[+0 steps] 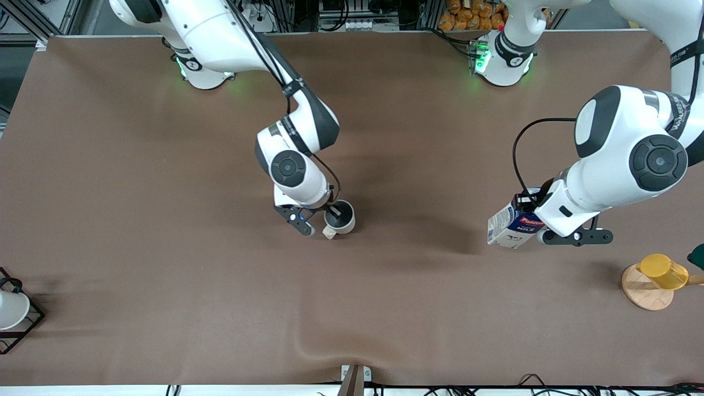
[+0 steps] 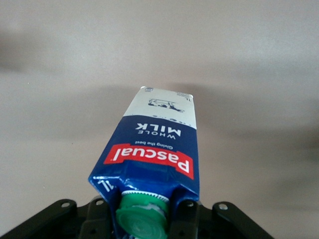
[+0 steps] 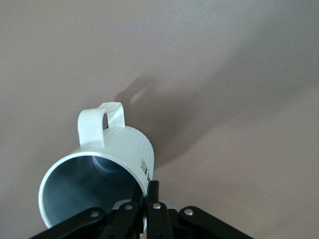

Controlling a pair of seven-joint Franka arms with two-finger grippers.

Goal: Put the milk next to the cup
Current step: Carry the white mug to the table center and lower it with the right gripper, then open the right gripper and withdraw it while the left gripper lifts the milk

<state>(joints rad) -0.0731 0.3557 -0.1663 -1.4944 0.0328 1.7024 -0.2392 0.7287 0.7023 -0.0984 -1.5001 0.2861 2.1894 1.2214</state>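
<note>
Yellow cup (image 1: 663, 271): hung on a wooden mug stand, nearest the front camera, at the left arm's end of the table (image 1: 165, 308).
Milk (image 1: 512, 224): held tilted in the air over bare table, long axis slanted, green cap (image 2: 142, 219) up at the fingers, base pointing down toward the right arm's end.
Milk, look: gable-top carton, dark blue and white, red label.
Left gripper (image 1: 542, 223): clamped on the carton's top.
Cup (image 1: 340, 218): off-white ribbed mug, grey inside, nothing seen in it; mid-table, well apart from the milk.
Right gripper (image 1: 330, 214): closed on the cup's rim, one finger (image 3: 152, 199) inside.
</note>
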